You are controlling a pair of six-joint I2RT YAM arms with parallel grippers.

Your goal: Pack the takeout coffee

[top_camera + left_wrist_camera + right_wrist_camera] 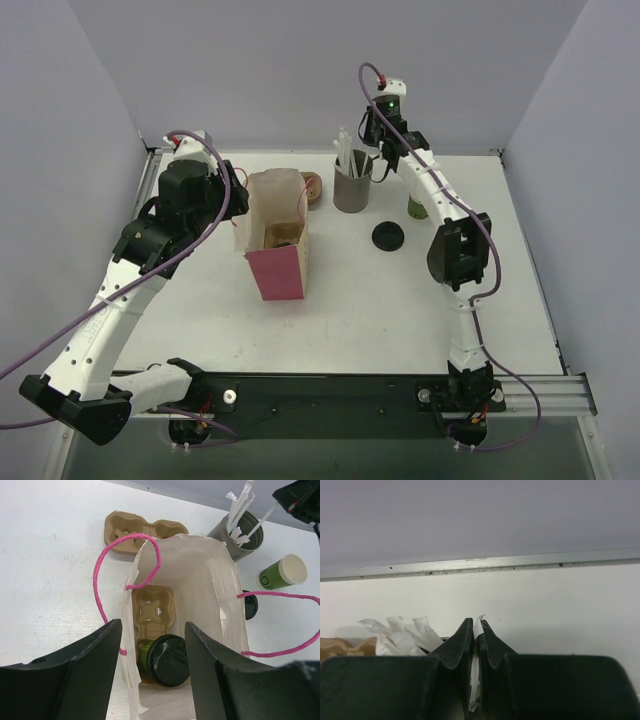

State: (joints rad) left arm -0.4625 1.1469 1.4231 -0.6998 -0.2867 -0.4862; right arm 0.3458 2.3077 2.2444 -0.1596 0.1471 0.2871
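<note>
The takeout coffee, a green cup with a black lid on it, stands upright at the bottom of the open paper bag, beside a cardboard carrier. My left gripper hovers open by the bag's left edge, touching nothing. In the top view the bag stands at centre left with the left gripper next to it. My right gripper is shut on a white wrapped straw, above the grey straw cylinder.
A loose black lid lies on the table right of the bag. A green cup with a cream inside stands by the right arm. Another cardboard carrier lies behind the bag. Walls enclose the table on three sides.
</note>
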